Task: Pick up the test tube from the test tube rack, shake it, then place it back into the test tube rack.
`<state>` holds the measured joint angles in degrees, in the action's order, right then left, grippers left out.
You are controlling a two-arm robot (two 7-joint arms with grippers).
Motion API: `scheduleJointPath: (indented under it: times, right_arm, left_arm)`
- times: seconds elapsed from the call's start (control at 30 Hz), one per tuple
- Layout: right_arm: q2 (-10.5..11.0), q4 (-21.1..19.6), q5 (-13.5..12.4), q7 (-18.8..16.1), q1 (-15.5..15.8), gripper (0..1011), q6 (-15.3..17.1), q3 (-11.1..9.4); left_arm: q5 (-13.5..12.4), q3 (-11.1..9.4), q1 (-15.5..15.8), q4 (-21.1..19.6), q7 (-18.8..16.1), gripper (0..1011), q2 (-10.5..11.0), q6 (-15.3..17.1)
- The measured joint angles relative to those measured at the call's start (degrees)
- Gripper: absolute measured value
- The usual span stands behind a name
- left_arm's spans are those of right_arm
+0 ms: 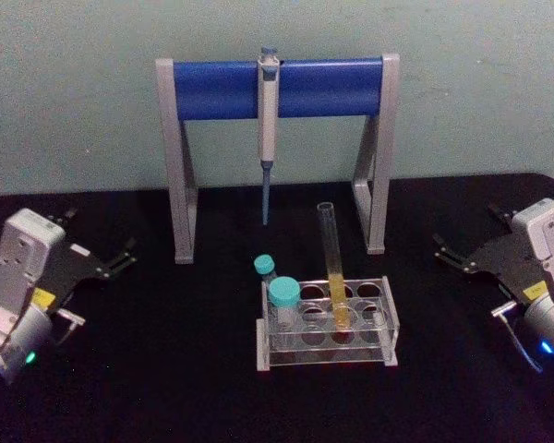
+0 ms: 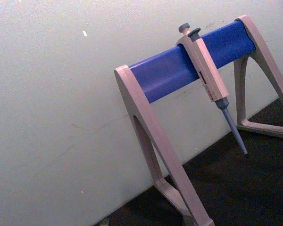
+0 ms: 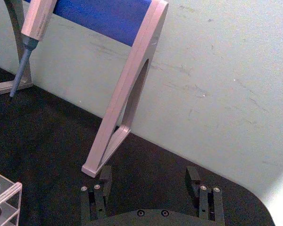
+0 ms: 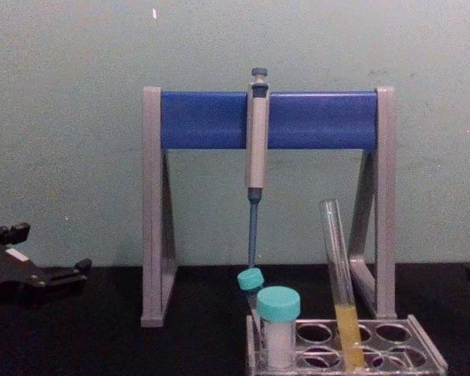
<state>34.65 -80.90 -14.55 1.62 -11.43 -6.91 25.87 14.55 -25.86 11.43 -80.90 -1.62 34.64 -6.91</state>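
Flanking the racked test tube, left tool and right tool both sit released.

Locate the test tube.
Head view: the test tube stands tilted in the test tube rack at table centre, right of the teal-capped tubes, before the pipette stand.

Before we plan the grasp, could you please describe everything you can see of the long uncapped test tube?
The test tube is long, slim and clear, seemingly glass, with an open top and no cap. Yellow-orange liquid fills roughly its lower third. It stands in a hole near the middle of the test tube rack, tilted slightly with its top towards the robot's left, rising well above the rack. Only the rack touches it.
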Motion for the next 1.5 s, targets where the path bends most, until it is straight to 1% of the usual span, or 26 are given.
scheduleJointPath:
  times: [1.5]
  right_arm:
    - [0.0, 0.0, 0.0, 0.0, 0.0, 1000, 0.01, 0.0]
  left_arm:
    - [0.0, 0.0, 0.0, 0.0, 0.0, 1001, 0.0, 0.0]
